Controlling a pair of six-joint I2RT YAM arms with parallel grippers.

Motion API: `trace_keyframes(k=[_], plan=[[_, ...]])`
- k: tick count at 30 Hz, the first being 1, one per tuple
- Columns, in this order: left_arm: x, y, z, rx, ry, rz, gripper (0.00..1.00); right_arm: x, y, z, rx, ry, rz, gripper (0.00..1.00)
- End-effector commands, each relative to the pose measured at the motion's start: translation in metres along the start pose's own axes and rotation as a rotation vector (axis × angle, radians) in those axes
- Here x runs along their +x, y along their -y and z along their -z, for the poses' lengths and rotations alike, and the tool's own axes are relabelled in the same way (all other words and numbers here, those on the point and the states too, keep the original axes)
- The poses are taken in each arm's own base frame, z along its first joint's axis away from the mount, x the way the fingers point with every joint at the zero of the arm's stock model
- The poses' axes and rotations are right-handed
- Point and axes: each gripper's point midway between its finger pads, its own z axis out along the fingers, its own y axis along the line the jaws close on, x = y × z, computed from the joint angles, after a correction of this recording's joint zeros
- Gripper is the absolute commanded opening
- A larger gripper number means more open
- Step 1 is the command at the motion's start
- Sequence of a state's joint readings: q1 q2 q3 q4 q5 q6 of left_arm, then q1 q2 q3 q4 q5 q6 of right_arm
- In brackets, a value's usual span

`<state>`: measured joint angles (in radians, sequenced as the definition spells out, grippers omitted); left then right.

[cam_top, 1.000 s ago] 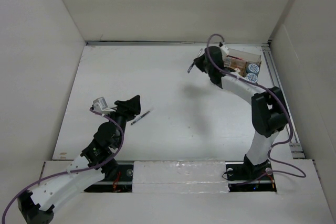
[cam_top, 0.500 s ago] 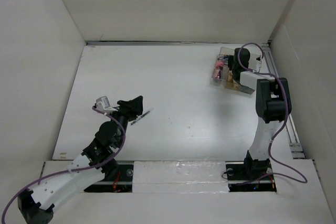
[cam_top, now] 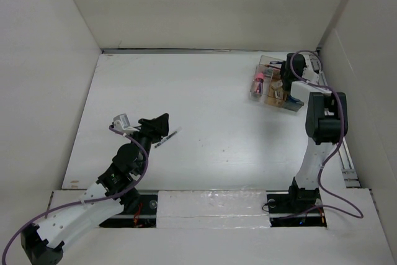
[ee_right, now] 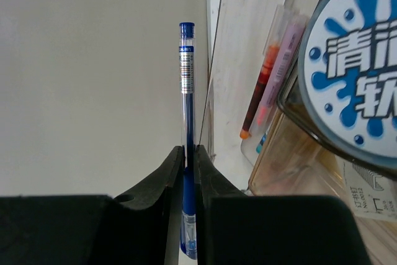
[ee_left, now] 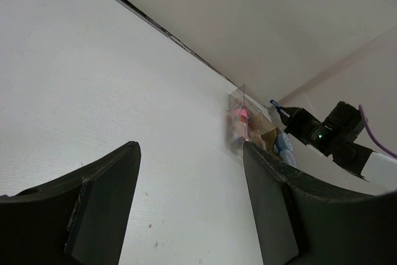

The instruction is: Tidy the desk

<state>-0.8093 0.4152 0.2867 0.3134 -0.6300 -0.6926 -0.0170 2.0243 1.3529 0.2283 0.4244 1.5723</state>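
Note:
The desk [cam_top: 205, 103] is a large flat white tabletop. My right gripper [ee_right: 189, 153] is shut on a blue pen [ee_right: 187, 91], which stands up between the fingers. In the top view this gripper [cam_top: 287, 74] hangs over the clear plastic tray [cam_top: 271, 86] at the back right. My left gripper [ee_left: 192, 203] is open and empty, held well above the desk. In the top view the left gripper [cam_top: 158, 125] is at the near left, with a dark pen [cam_top: 167, 138] lying on the desk just to its right.
The tray holds orange and pink markers [ee_right: 263, 91], a round blue-and-white lid [ee_right: 353, 72] and small boxes. The tray also shows far off in the left wrist view [ee_left: 243, 127]. White wall panels enclose the desk on the left, back and right.
My right arm has swung from above the desk's back middle to over the tray at the back right, carrying the blue pen. My left arm has hardly moved.

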Motion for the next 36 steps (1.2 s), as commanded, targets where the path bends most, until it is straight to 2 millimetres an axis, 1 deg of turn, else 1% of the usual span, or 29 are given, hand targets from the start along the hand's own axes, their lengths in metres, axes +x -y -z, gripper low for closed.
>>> trace_keyframes(k=[1, 3, 4, 5, 7, 8, 9, 12, 13, 14, 15, 16, 17, 18, 19, 20, 22, 23, 24, 26, 27, 28, 29, 30, 31, 32, 33, 34, 36], plan=[[-0.014, 0.012, -0.001, 0.031, 0.042, 0.030, 0.64, -0.012, -0.004, -0.006, 0.009, 0.051, -0.049, 0.11], [-0.013, 0.011, -0.002, 0.022, 0.041, 0.021, 0.64, -0.020, -0.002, -0.012, 0.015, 0.054, -0.058, 0.14], [-0.013, 0.010, -0.002, 0.018, 0.040, 0.020, 0.64, -0.017, -0.003, -0.013, 0.016, 0.044, -0.061, 0.18], [-0.013, 0.011, -0.002, 0.019, 0.038, 0.022, 0.64, -0.022, -0.002, -0.015, 0.016, 0.046, -0.066, 0.21], [-0.013, 0.012, -0.002, 0.025, 0.038, 0.023, 0.64, -0.022, -0.004, -0.014, 0.014, 0.045, -0.054, 0.30], [-0.013, 0.011, -0.003, 0.023, 0.040, 0.021, 0.64, -0.022, -0.006, -0.014, 0.010, 0.046, -0.050, 0.33], [-0.013, 0.010, -0.003, 0.015, 0.041, 0.018, 0.64, -0.028, -0.008, -0.016, 0.006, 0.056, -0.045, 0.38], [-0.013, 0.010, -0.003, 0.014, 0.042, 0.018, 0.64, -0.024, -0.020, -0.012, -0.017, 0.026, -0.015, 0.41], [-0.012, 0.010, -0.003, 0.015, 0.041, 0.016, 0.64, -0.025, -0.024, -0.010, -0.024, 0.029, -0.007, 0.43], [-0.012, 0.009, -0.004, 0.012, 0.045, 0.014, 0.64, -0.027, -0.031, -0.002, -0.046, 0.023, 0.026, 0.43], [-0.012, 0.008, -0.004, 0.005, 0.043, 0.008, 0.64, -0.026, -0.044, 0.005, -0.095, 0.005, 0.067, 0.38], [-0.012, 0.008, -0.004, 0.005, 0.043, 0.008, 0.64, -0.014, -0.044, 0.010, -0.099, -0.015, 0.075, 0.38], [-0.013, 0.008, -0.004, 0.002, 0.045, 0.011, 0.64, -0.005, -0.054, 0.018, -0.137, -0.032, 0.096, 0.33], [-0.012, 0.007, -0.004, -0.001, 0.042, 0.007, 0.64, 0.005, -0.068, 0.033, -0.180, -0.063, 0.123, 0.25], [-0.012, 0.008, -0.005, 0.005, 0.043, 0.012, 0.64, 0.018, -0.070, 0.044, -0.206, -0.096, 0.204, 0.09], [-0.012, 0.008, -0.005, 0.008, 0.044, 0.013, 0.64, 0.049, -0.075, 0.064, -0.247, -0.155, 0.245, 0.01], [-0.012, 0.006, -0.005, -0.005, 0.051, 0.012, 0.64, 0.086, -0.073, 0.094, -0.302, -0.244, 0.355, 0.00], [-0.013, 0.004, -0.005, -0.014, 0.052, 0.012, 0.64, 0.126, -0.074, 0.123, -0.362, -0.331, 0.391, 0.00], [-0.016, 0.004, -0.003, -0.019, 0.055, 0.026, 0.64, 0.151, -0.067, 0.143, -0.389, -0.429, 0.433, 0.00], [-0.020, 0.000, -0.002, -0.033, 0.076, 0.037, 0.64, 0.190, -0.055, 0.178, -0.429, -0.545, 0.503, 0.00], [-0.019, -0.004, -0.001, -0.043, 0.079, 0.041, 0.64, 0.222, -0.045, 0.211, -0.455, -0.629, 0.544, 0.00], [-0.027, -0.005, 0.003, -0.045, 0.110, 0.067, 0.64, 0.237, -0.040, 0.228, -0.481, -0.657, 0.600, 0.00], [-0.029, -0.007, 0.004, -0.049, 0.118, 0.076, 0.64, 0.251, -0.037, 0.244, -0.489, -0.689, 0.650, 0.00], [-0.034, -0.010, 0.008, -0.049, 0.132, 0.093, 0.64, 0.273, -0.025, 0.274, -0.507, -0.754, 0.711, 0.00], [-0.037, -0.012, 0.010, -0.058, 0.148, 0.113, 0.65, 0.283, -0.017, 0.287, -0.530, -0.779, 0.790, 0.00], [-0.039, -0.014, 0.011, -0.059, 0.159, 0.123, 0.65, 0.291, 0.000, 0.299, -0.509, -0.821, 0.857, 0.00], [-0.039, -0.017, 0.012, -0.066, 0.166, 0.126, 0.66, 0.300, 0.004, 0.315, -0.528, -0.866, 0.900, 0.00], [-0.044, -0.019, 0.015, -0.068, 0.187, 0.145, 0.66, 0.310, 0.021, 0.334, -0.538, -0.911, 0.977, 0.02], [-0.049, -0.020, 0.018, -0.073, 0.197, 0.155, 0.66, 0.311, 0.057, 0.347, -0.457, -0.989, 1.092, 0.10]])
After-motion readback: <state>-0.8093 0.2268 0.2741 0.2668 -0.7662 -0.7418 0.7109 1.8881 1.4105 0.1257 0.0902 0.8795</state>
